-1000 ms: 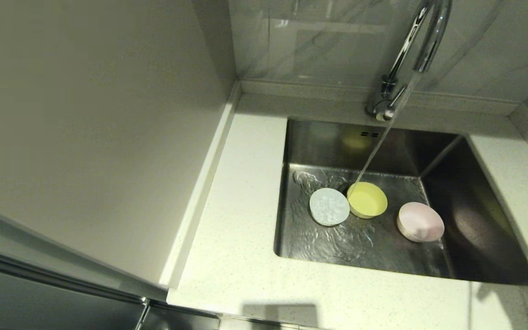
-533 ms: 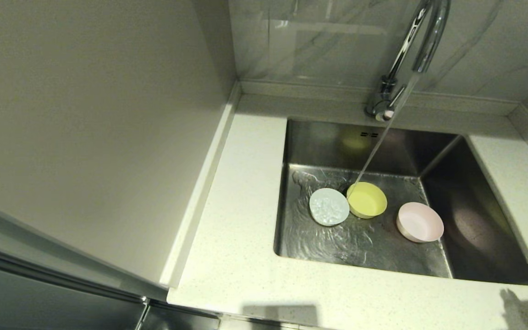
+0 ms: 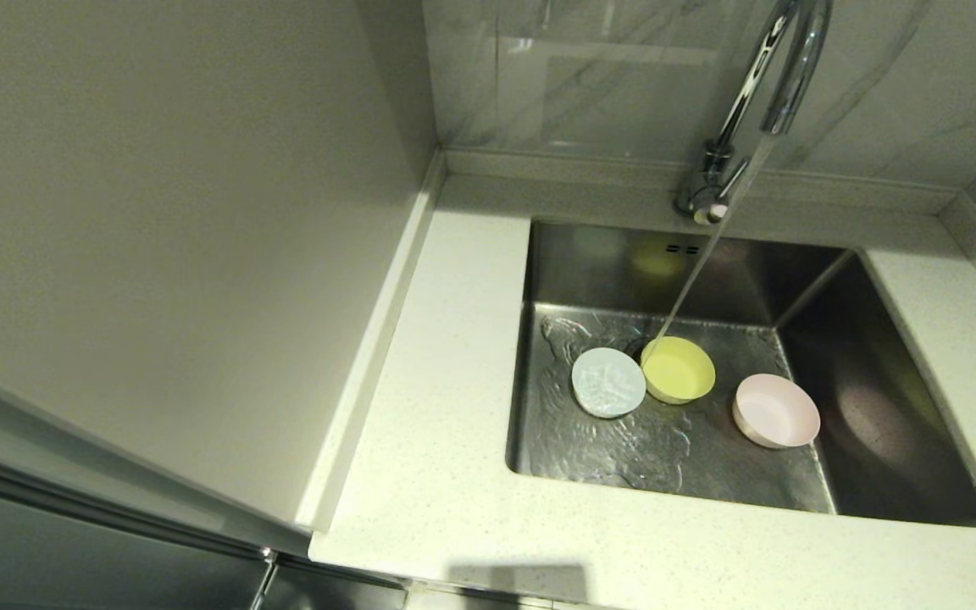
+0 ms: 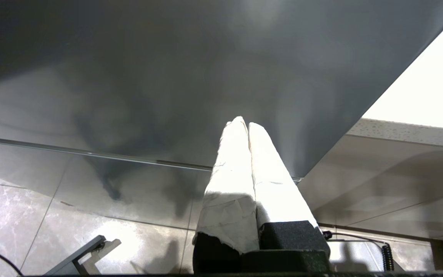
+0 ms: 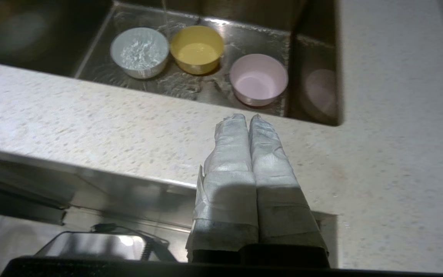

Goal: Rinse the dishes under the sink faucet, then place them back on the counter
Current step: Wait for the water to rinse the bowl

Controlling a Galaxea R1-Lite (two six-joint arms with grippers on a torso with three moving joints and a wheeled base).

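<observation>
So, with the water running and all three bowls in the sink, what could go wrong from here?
1. The faucet stream lands only in the white bowl; the pink bowl may go unrinsed.
2. The white bowl and the yellow-green one sit rim to rim, so lifting one could knock the other.
3. The bowls hold water, which may spill onto the counter.

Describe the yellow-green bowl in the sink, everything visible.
The yellow-green bowl is small, round, matte, plastic-looking, with a thin rim and plain walls. It sits upright, mouth up, on the floor of the sink, in the middle of the row of three bowls. The stream from the faucet passes its rim on the side toward the white bowl, which it touches or nearly touches. Water pools inside it. The pink bowl stands apart.
</observation>
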